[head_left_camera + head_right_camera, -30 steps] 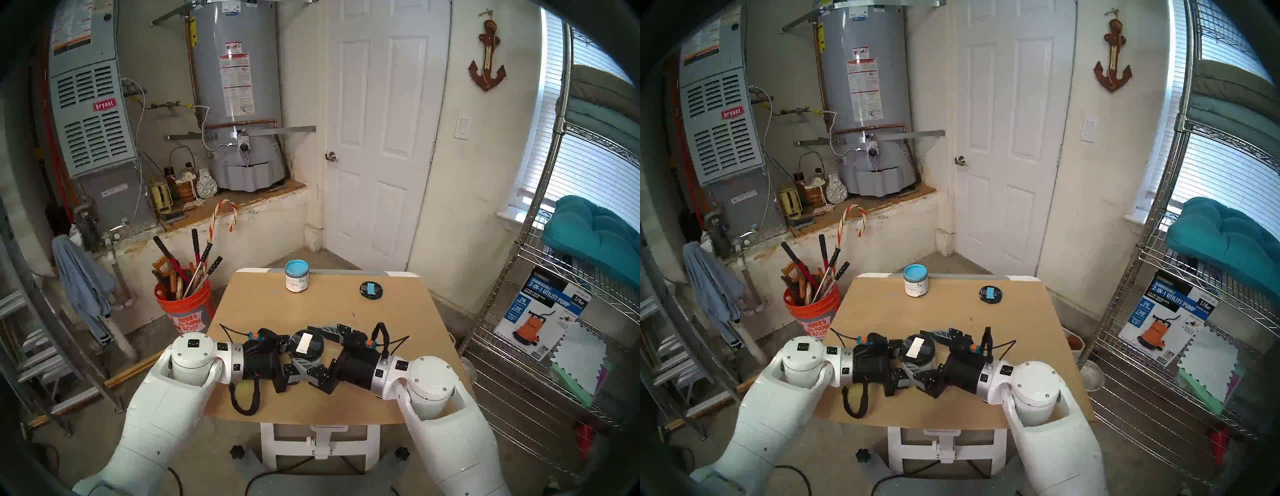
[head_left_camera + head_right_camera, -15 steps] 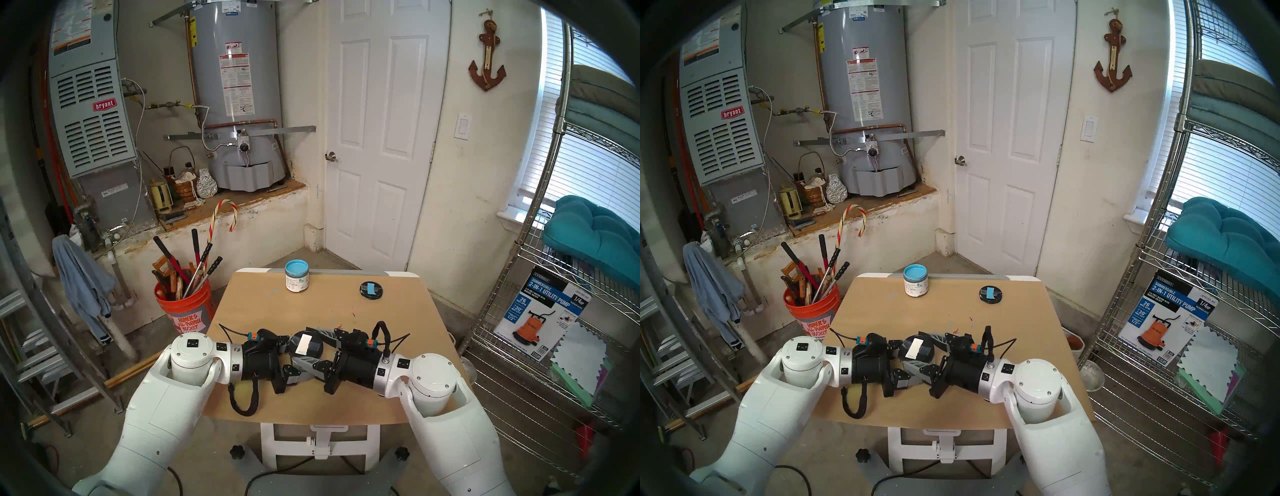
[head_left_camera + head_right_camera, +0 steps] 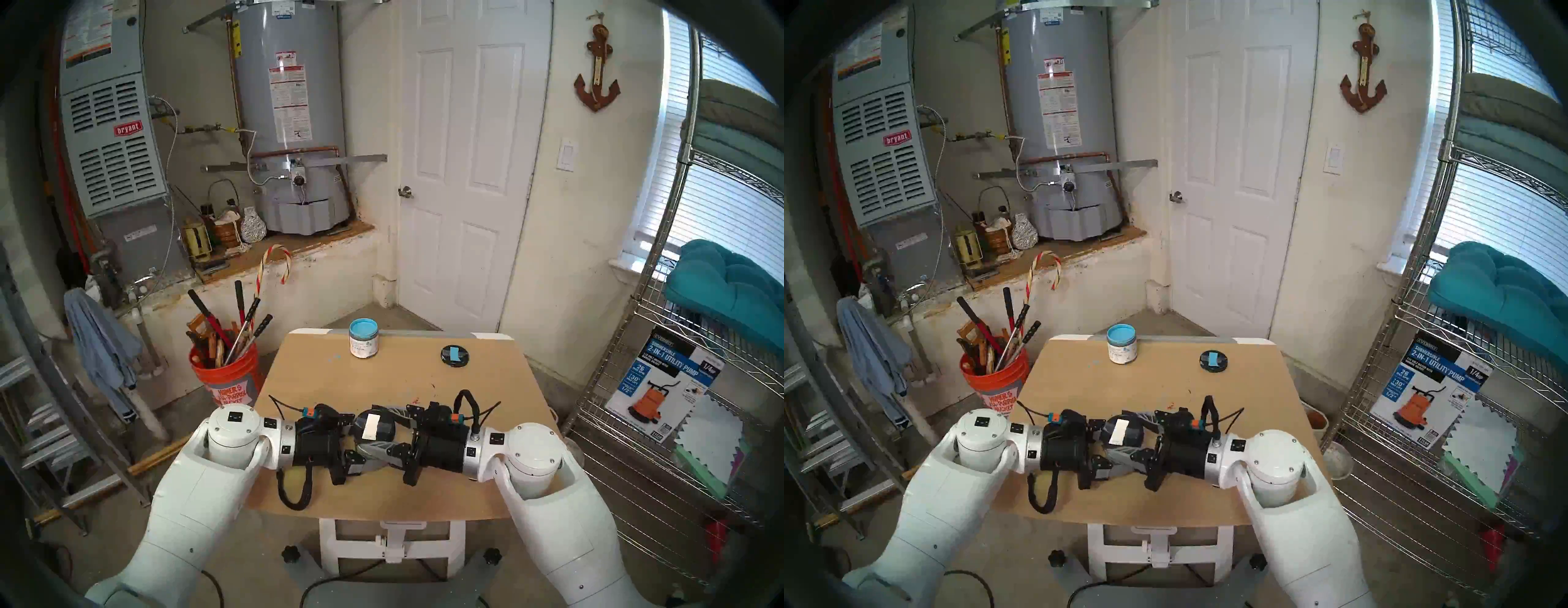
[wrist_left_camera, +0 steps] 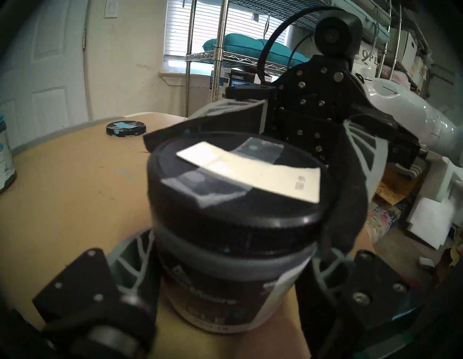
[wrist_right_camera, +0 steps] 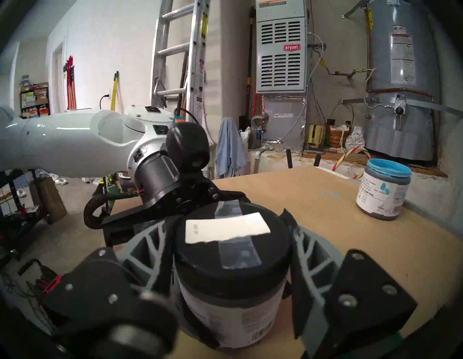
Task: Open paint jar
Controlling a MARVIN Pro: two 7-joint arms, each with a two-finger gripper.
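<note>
The table (image 3: pixel 488 382) carries the paint jar (image 4: pixel 225 283) near its front edge, left gripper (image 4: pixel 226 280) clamped on its body, right gripper (image 5: pixel 231 253) pinching the lid (image 5: pixel 231 253) (tape-marked) — a weak pinch could slip, or twisting might spin the whole jar — spilling paint

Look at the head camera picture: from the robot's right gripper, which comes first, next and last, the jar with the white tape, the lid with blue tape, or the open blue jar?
From the right gripper:
1. White-taped jar, in its grip.
2. Blue-taped lid, far right.
3. Blue jar, far edge, left of that lid.
</note>
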